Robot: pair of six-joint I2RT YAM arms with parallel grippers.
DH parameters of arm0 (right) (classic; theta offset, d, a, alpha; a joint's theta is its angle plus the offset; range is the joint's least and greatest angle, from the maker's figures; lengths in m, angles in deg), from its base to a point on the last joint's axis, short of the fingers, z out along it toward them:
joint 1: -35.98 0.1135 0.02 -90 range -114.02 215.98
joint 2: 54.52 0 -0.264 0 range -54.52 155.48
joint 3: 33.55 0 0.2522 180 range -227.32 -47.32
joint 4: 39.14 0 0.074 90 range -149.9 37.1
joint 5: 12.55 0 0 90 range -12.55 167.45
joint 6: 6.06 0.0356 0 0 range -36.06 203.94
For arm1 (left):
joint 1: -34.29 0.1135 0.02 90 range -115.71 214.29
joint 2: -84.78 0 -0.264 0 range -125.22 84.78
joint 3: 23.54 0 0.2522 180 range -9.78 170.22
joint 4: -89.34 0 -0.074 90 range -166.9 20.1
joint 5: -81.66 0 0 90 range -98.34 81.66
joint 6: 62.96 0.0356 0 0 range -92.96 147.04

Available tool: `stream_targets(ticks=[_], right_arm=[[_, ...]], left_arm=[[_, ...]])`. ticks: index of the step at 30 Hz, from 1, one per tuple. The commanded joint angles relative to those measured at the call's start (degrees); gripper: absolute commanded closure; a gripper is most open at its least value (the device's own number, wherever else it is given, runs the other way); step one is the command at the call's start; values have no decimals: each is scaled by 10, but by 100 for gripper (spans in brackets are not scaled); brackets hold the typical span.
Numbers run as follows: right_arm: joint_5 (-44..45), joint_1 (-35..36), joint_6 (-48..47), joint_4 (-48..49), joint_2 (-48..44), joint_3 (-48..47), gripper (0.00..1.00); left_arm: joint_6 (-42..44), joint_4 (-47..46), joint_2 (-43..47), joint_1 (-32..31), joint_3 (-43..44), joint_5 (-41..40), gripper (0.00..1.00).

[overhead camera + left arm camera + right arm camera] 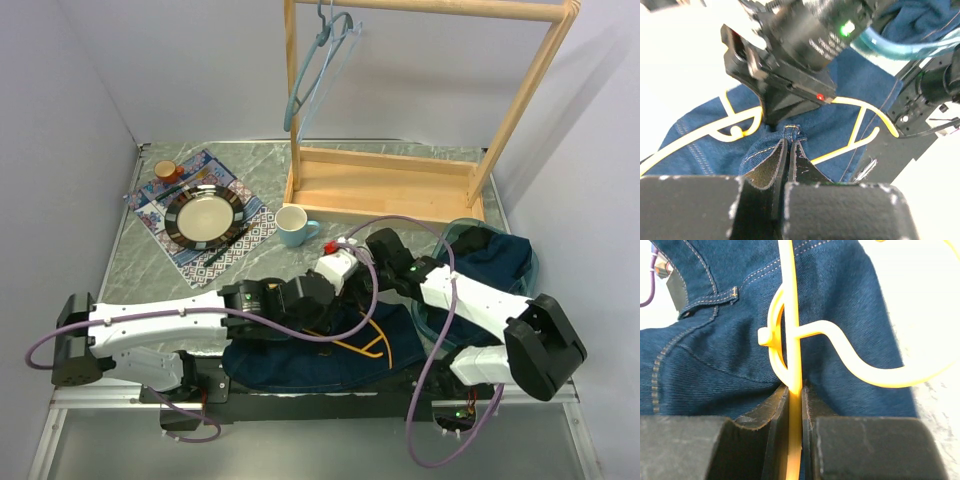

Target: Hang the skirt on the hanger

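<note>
Table point(150, 280) layout as found: the skirt point(300, 365) lies at the near centre edge, with a hanger point(792, 300) lying on top of it, toward its right side. A tub point(527, 262) sits at the right, just beside the skirt, with a second garment point(495, 260) in it. The rack point(380, 190) stands far centre-right, spare hangers point(310, 80) hung at the left end of its top bar. A mug point(291, 227) stands just near-left of the rack base. At far left a mat point(250, 232) carries a plate point(204, 216), with a small cup point(165, 171) at its far corner.
</note>
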Motion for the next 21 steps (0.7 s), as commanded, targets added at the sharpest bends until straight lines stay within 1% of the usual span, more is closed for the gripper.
stream_targets(ticks=[1,5,9,13,18,21], right_arm=[[10,18,-39,-18,-27,-45,100],[49,45,-64,-47,-26,-67,100],[83,47,-82,-82,-21,-99,100],[131,47,-104,-89,-16,-118,100],[110,62,-112,-105,-3,-127,100],[127,65,-121,-117,1,-143,100]], left_arm=[[49,0,26,21,73,-6,99],[85,12,19,35,122,-3,99],[106,16,20,39,160,9,99],[110,16,34,38,179,37,99],[129,12,66,40,198,26,99],[138,19,72,40,215,38,99]])
